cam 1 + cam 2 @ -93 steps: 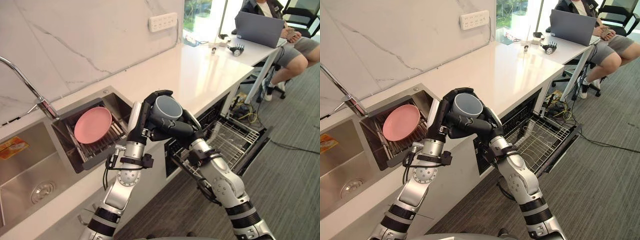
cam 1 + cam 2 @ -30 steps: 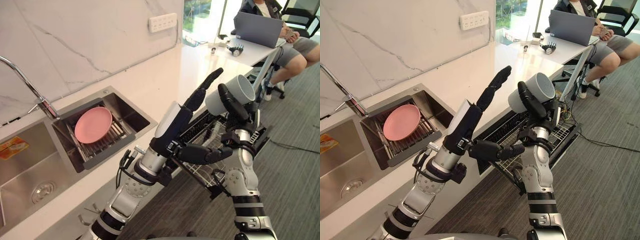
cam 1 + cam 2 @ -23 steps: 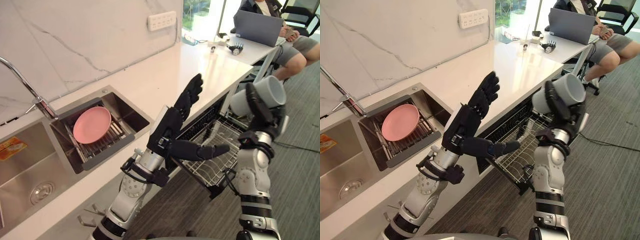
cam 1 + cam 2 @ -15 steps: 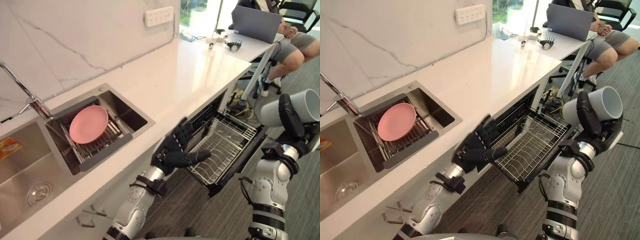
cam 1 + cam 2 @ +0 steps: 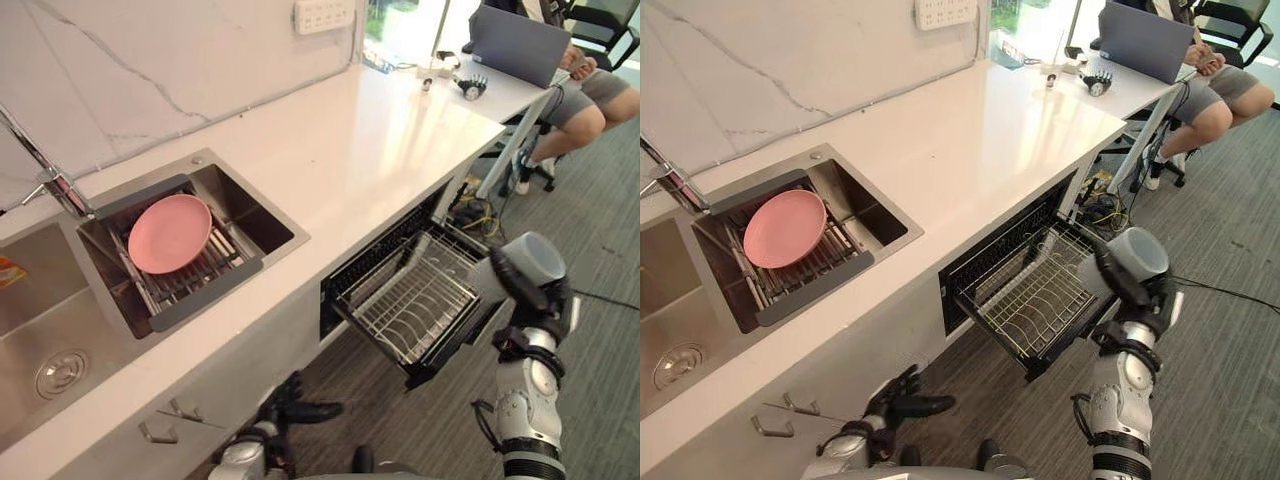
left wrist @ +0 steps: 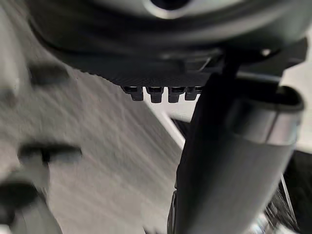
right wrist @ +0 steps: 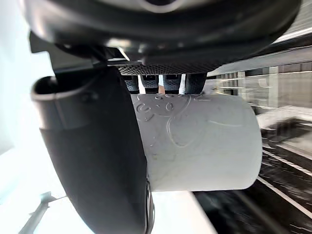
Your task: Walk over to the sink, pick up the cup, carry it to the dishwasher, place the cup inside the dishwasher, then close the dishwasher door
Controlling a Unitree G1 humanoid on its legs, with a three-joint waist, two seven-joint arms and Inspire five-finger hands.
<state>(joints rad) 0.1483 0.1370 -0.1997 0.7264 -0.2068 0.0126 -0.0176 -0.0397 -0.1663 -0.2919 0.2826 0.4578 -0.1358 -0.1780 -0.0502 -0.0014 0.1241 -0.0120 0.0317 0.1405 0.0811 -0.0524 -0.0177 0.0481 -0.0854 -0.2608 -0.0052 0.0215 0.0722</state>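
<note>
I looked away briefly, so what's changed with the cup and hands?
The left hand let go of the cup and dropped low, open. The right hand alone carried it beside the pulled-out dishwasher rack. The pink plate stayed in the sink.

A white countertop (image 5: 380,130) runs from the near left to the far right. Set into its left part is a steel sink (image 5: 40,330) with 2 basins. A grey drain rack (image 5: 205,292) sits across the right basin, and 1 pink plate (image 5: 170,232) rests on it. Below the counter's right part, a wire dishwasher rack (image 5: 420,305) stands pulled out over the grey carpeted floor (image 5: 600,250). At the far right, a white desk (image 5: 515,98) carries a laptop (image 5: 520,45).
</note>
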